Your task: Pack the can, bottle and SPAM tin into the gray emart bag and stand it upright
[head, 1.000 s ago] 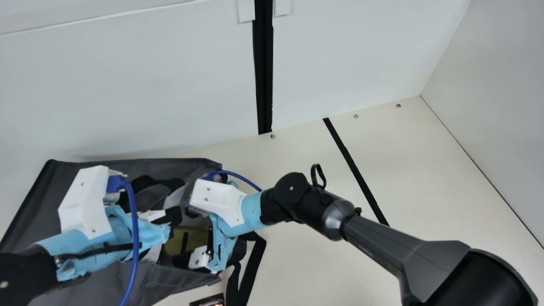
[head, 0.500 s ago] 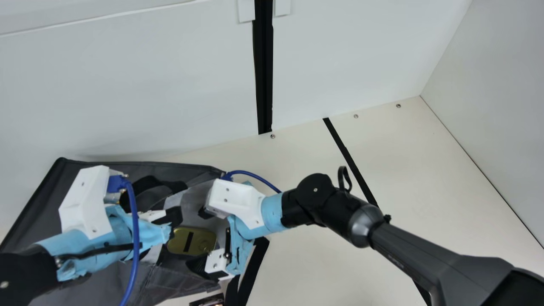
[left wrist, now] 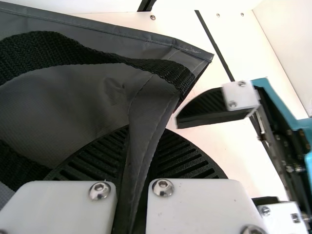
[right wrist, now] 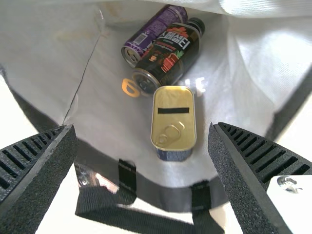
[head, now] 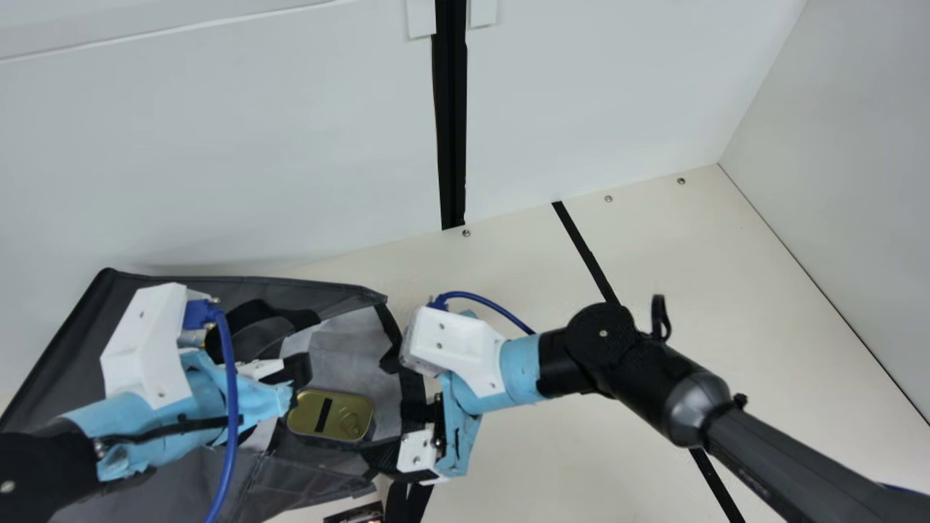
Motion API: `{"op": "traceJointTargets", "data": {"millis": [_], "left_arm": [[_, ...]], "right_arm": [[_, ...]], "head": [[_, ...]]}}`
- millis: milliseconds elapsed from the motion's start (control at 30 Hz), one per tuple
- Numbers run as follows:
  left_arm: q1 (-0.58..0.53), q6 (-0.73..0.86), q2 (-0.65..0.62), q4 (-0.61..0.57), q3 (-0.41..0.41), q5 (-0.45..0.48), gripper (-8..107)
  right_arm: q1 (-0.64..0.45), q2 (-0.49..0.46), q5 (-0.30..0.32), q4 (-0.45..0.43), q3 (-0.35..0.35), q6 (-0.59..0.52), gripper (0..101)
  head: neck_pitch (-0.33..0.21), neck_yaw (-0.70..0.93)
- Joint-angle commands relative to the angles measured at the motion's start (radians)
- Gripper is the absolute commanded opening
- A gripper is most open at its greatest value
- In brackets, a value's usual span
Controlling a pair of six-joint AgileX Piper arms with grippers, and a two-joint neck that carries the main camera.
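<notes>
Looping from the bag (right wrist: 158, 191), a black strap (right wrist: 141, 220) borders its mouth.

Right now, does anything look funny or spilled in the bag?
A bit: the bottle and can lie slanted, side by side, as if tumbled. The bag looks crumpled where the left end effector pinches it. I see no spill.

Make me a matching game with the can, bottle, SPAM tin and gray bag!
Things:
1. can
2. bottle
3. SPAM tin
4. gray bag

Clues:
A. has a black cap
B. edge pinched in the left gripper
C. has a purple side
D. gold top with a black stripe

Right pairs: 1-C, 2-A, 3-D, 4-B
</notes>
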Motion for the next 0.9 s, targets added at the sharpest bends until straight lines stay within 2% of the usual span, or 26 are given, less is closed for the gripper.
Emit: {"op": "traceJointTargets", "data": {"millis": [0, 333, 867], "left_arm": [[0.000, 0.000, 0.000, 0.000, 0.000, 0.000, -8], [0.000, 0.000, 0.000, 0.000, 0.000, 0.000, -8], [0.000, 0.000, 0.000, 0.000, 0.000, 0.000, -8]], "right_arm": [[-0.018, -0.020, 0.011, -0.005, 0.007, 0.006, 95], [-0.132, -0.104, 0.081, -0.060, 0.031, 0.015, 95], [-0.373, -0.198, 0.271, -0.116, 0.007, -0.025, 95]], "head": [[-0.023, -0.001], [-0.023, -0.001], [-0.023, -0.001]]}}
